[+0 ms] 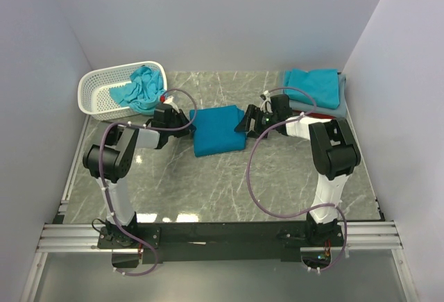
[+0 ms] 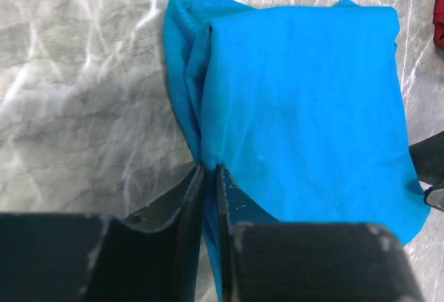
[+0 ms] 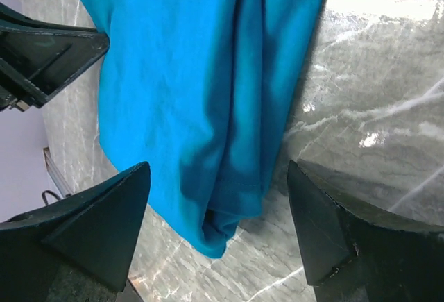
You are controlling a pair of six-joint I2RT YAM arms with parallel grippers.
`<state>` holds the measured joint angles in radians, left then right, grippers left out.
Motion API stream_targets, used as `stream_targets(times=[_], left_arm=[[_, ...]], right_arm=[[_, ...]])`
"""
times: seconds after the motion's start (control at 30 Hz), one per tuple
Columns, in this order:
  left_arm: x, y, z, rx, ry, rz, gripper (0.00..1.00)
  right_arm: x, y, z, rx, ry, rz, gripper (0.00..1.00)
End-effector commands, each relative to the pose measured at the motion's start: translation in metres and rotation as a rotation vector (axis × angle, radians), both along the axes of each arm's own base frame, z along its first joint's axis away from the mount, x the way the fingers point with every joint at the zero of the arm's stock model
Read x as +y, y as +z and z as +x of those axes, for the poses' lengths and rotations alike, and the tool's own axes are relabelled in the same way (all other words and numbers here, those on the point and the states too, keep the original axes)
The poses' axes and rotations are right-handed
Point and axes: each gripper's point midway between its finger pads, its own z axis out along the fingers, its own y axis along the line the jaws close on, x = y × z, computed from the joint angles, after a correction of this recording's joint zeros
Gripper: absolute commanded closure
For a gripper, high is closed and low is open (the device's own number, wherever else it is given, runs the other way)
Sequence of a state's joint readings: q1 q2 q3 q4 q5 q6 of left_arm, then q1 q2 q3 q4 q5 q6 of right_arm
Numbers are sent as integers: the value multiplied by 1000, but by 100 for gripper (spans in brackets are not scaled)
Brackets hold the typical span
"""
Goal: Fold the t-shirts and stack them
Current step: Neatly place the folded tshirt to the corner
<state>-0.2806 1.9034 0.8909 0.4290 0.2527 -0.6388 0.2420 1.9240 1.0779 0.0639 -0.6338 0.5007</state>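
A folded bright blue t-shirt (image 1: 218,130) lies flat in the middle of the marble table. My left gripper (image 1: 191,118) sits at its left edge; in the left wrist view the gripper (image 2: 210,171) is shut on a fold of that t-shirt (image 2: 298,101), with cloth pinched between the fingers. My right gripper (image 1: 245,122) is at the shirt's right edge. Its wrist view shows the gripper (image 3: 216,177) wide open, straddling the edge of the t-shirt (image 3: 201,87) without touching it. A stack of folded t-shirts (image 1: 313,85), teal on grey, lies at the back right.
A white lattice basket (image 1: 97,92) stands at the back left with crumpled turquoise t-shirts (image 1: 142,85) in it. A bit of red cloth (image 1: 318,115) shows under the stack's near edge. White walls close in the table on three sides.
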Motion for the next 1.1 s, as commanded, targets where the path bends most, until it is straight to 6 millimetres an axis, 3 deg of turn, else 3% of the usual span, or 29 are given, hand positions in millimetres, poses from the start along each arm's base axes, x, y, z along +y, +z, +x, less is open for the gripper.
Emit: stream_targets(times=[0.0, 0.23, 0.43, 0.6, 0.63, 0.67, 0.7, 0.8, 0.83, 0.93, 1.07], left_arm=[[-7, -6, 3, -5, -22, 33, 83], [-15, -10, 0, 5, -40, 32, 91], [-20, -9, -2, 3, -52, 27, 93], [-27, -10, -5, 6, -69, 16, 94], [-28, -10, -6, 6, -71, 16, 94], [-28, -9, -6, 5, -74, 13, 94], [-28, -8, -6, 4, -74, 13, 93], [-25, -2, -7, -7, -63, 17, 79], [-25, -1, -8, -9, -61, 18, 60], [-21, 12, -7, -34, -47, 23, 36], [-17, 21, -8, -46, -34, 33, 27]], right_arm=[[3, -2, 9, -8, -2, 13, 14], [17, -10, 11, 6, -4, 36, 17], [37, -13, 14, 6, 15, 15, 28], [47, -12, 18, -2, 18, 0, 51], [47, -12, 18, -4, 16, -8, 58], [47, -12, 19, -6, 11, -17, 75], [43, -11, 22, -8, -6, -39, 81], [35, -5, 28, -29, -23, -92, 99], [30, -4, 30, -31, -39, -125, 100], [18, 10, 38, -79, -47, -209, 100], [-6, 31, 52, -132, -91, -362, 100]])
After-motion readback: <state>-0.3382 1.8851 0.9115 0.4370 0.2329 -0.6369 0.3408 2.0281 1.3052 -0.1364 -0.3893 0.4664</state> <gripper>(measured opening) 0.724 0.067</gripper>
